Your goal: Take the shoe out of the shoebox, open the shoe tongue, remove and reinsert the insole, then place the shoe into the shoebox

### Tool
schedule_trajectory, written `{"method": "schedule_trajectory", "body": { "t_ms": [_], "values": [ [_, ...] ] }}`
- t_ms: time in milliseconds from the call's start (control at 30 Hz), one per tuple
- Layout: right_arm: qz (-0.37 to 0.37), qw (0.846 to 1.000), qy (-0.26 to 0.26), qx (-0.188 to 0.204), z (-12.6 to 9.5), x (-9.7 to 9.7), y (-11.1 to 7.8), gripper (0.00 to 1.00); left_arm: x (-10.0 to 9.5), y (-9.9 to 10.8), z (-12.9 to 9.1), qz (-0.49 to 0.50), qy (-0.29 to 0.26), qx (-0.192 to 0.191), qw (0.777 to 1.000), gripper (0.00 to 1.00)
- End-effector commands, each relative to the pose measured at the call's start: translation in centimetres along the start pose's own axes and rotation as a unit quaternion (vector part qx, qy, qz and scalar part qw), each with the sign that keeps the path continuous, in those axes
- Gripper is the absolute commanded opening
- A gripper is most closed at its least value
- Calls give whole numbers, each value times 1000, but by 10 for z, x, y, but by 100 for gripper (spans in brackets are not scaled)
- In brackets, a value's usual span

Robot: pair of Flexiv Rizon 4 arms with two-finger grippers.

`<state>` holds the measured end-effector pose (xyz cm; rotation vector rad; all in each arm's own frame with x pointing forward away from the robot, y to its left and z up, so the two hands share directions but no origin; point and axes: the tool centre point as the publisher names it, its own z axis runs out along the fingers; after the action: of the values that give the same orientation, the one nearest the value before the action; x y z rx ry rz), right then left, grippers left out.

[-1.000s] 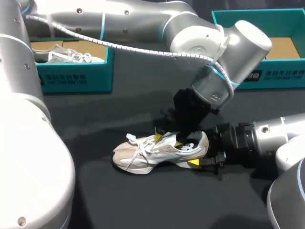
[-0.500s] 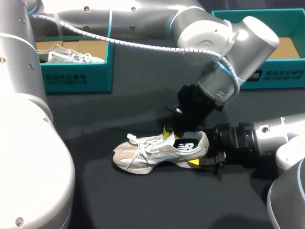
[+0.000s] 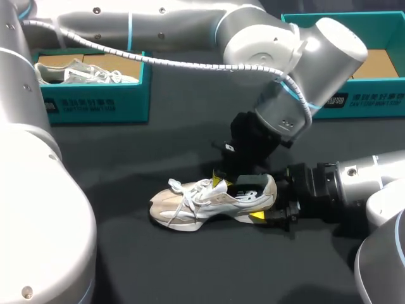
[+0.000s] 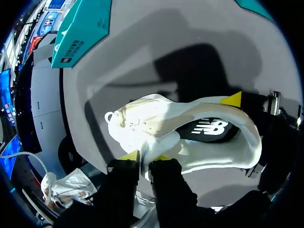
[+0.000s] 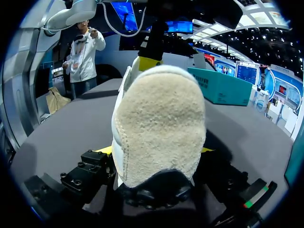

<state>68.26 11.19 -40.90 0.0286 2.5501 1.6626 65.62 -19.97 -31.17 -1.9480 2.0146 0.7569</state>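
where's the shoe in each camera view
Head view: the shoe lies on its sole mid-table, toe toward my left.
Left wrist view: the shoe is just ahead of the left end effector, with its opening in sight.
Right wrist view: only the shoe's heel shows, between the fingers of the right end effector.
Shared landmark: the left end effector's yellow tips at the shoe's tongue.

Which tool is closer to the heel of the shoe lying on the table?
Right. The right tool grips the heel from both sides; the left tool is farther forward, pinching the tongue of the shoe.
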Motion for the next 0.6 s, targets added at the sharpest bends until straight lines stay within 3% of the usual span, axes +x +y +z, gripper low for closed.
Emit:
{"method": "schedule_trajectory", "body": {
  "t_ms": [33, 200, 267, 300, 333, 600],
  "values": [
    [0, 1000, -1, 3, -1, 1, 0, 0, -3, 5, 2, -32, 8, 5, 999, 24],
    [0, 1000, -1, 3, -1, 1, 0, 0, 3, 1, 4, -33, -4, 2, 999, 25],
    [0, 1000, -1, 3, -1, 1, 0, 0, 3, 0, 4, -33, -6, -1, 999, 17],
    [0, 1000, -1, 3, -1, 1, 0, 0, 3, -1, 4, -33, -5, -2, 999, 4],
    [0, 1000, -1, 3, -1, 1, 0, 0, 1, 0, 3, -33, -3, -3, 999, 0],
    [0, 1000, -1, 3, -1, 1, 0, 0, -30, 9, 4, -28, 51, 1, 998, 0]
  ]
}}
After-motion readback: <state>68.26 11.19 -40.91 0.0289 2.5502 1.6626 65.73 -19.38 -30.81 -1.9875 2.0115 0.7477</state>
